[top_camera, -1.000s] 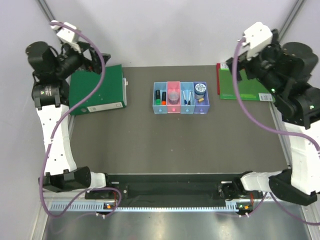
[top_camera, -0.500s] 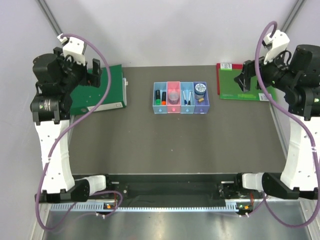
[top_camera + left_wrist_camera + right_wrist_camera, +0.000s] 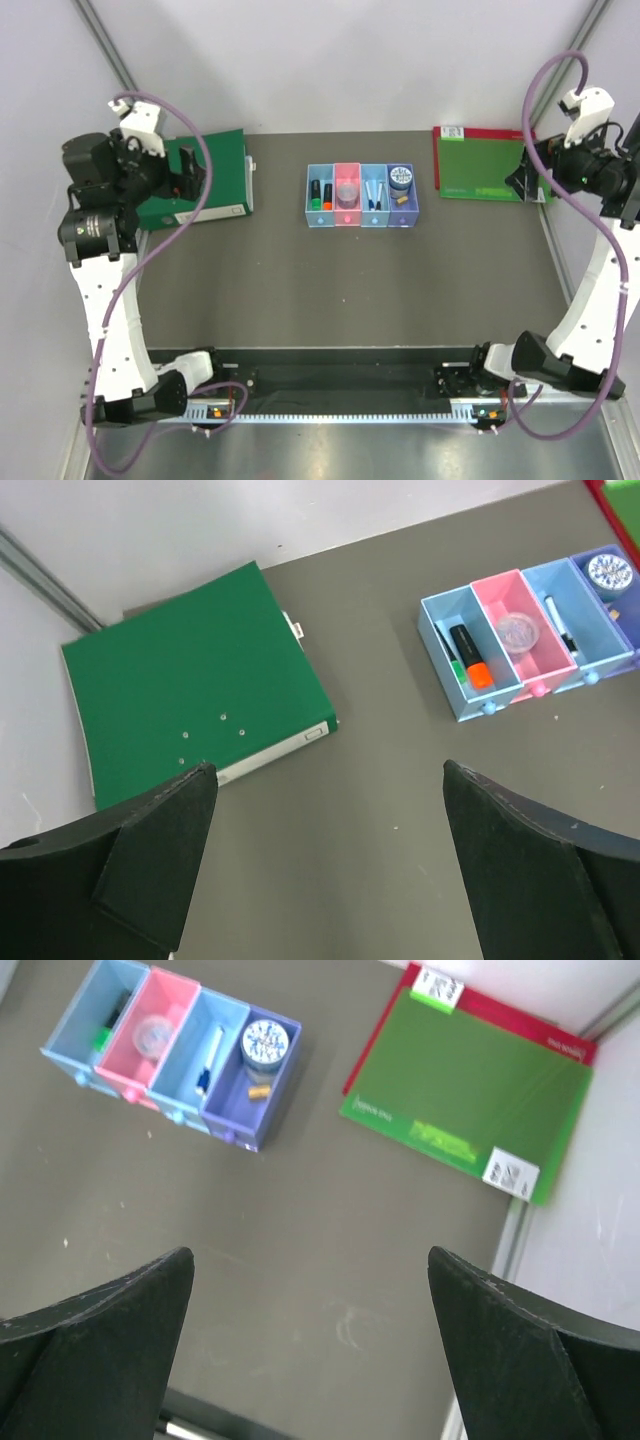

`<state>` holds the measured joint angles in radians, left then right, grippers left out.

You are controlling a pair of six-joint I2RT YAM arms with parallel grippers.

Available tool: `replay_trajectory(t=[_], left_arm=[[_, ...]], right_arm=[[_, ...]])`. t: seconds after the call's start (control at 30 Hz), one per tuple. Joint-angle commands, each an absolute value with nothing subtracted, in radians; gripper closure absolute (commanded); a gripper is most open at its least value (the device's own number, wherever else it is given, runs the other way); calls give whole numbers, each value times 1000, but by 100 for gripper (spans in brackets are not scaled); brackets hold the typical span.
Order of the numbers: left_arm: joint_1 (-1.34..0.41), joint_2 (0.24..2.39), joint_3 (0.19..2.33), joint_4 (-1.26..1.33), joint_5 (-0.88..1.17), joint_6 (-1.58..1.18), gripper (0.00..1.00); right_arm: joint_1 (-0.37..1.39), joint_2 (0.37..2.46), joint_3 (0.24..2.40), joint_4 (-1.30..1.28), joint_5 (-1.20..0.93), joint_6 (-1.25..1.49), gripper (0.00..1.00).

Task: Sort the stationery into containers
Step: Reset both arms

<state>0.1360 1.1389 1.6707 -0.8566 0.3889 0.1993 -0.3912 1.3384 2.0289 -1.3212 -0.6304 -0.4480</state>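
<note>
Four joined trays stand at the table's back middle. The left light blue tray holds the green-capped highlighter and the orange-capped highlighter. The pink tray holds a round clear box. The third tray holds the blue-white pen. The purple tray holds the round tin and the tan block. My left gripper is open and empty, high above the table's left side. My right gripper is open and empty, high above the right side.
A large green folder lies at the back left, also seen in the left wrist view. A flat green booklet on top of a red one lies at the back right, next to the table's right rail. Grey walls stand behind.
Both arms have moved lower, the right also toward the right edge. The trays and their contents have not moved.
</note>
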Motion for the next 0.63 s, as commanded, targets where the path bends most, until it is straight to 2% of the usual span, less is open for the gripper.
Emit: replay_trajectory(t=[0.0,0.1,0.6], left_arm=[[315,1117,1657,-864,603,149,1],[370,1117,1640,-864,643,164,1],[371,1088,1592,-819,661,150,1]], right_arm=[[-400,1185,1961,-1373,-575,-520,1],[-402,1143,1916,-1361,-572,-515,0],[-402,1144,1921,-1316,-609,-448,0]])
